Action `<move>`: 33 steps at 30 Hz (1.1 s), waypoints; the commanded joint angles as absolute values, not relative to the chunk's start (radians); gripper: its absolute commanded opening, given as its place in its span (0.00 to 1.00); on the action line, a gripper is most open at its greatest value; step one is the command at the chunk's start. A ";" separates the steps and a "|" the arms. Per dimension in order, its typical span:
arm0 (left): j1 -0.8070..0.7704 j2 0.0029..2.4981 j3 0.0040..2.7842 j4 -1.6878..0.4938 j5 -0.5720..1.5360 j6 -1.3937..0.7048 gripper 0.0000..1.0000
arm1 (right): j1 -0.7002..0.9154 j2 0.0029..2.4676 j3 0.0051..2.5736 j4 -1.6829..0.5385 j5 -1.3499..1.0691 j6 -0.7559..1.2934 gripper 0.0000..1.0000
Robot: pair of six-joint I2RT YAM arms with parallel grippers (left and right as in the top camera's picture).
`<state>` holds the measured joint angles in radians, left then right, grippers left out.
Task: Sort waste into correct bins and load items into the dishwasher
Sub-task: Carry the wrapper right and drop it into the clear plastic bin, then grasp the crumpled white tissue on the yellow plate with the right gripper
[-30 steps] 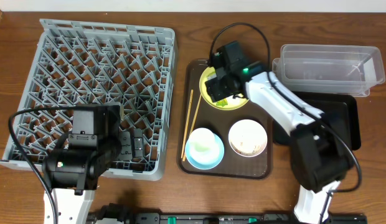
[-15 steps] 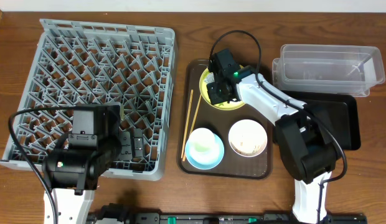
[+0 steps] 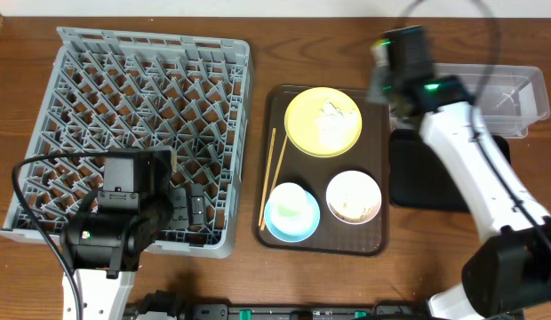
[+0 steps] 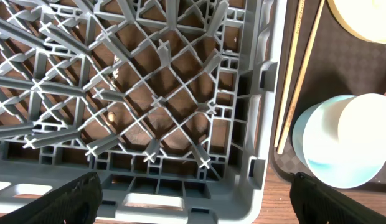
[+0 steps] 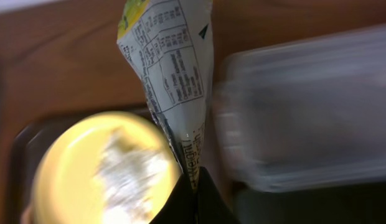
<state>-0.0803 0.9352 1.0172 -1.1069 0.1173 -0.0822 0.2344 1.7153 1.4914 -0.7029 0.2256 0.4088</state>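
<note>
The right pincer [image 5: 194,186] pinches the wrapper [image 5: 171,68], top cut off

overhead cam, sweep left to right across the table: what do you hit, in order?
grey dish rack → chopsticks → light blue bowl → white bowl → black tray. The yellow plate and the clear tub are left out because each overlaps others sideways.

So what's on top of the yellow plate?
A crumpled white tissue lies on the plate. Whatever might be under the tissue is hidden by it.
</note>
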 commanded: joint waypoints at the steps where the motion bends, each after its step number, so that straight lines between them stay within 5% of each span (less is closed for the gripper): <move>1: -0.082 0.934 1.040 -1.111 0.120 -0.091 0.96 | 0.118 1.736 1.491 -0.748 0.295 0.602 0.01; 3: -0.082 0.934 1.040 -1.111 0.120 -0.091 0.96 | 0.065 1.749 1.489 -0.760 0.275 0.648 0.02; 6: -0.082 0.934 1.040 -1.112 0.120 -0.091 0.96 | 0.008 1.773 1.489 -0.742 0.207 0.649 0.18; 9: -0.082 0.934 1.040 -1.113 0.120 -0.091 0.96 | -0.029 1.786 1.489 -0.723 0.177 0.650 0.60; 11: -0.082 0.934 1.040 -1.114 0.119 -0.091 0.97 | -0.041 1.784 1.489 -0.698 0.132 0.605 0.77; 21: -0.082 0.934 1.040 -1.114 0.120 -0.091 0.96 | 0.072 1.705 1.491 -0.630 -0.193 0.198 0.81; 33: -0.082 0.934 1.040 -1.114 0.120 -0.091 0.96 | 0.363 1.906 1.470 -0.700 0.009 0.142 0.77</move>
<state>-0.0807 0.9352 1.0172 -1.1114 0.1173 -0.0822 0.3275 1.8175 1.4876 -0.6930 -0.0570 0.1699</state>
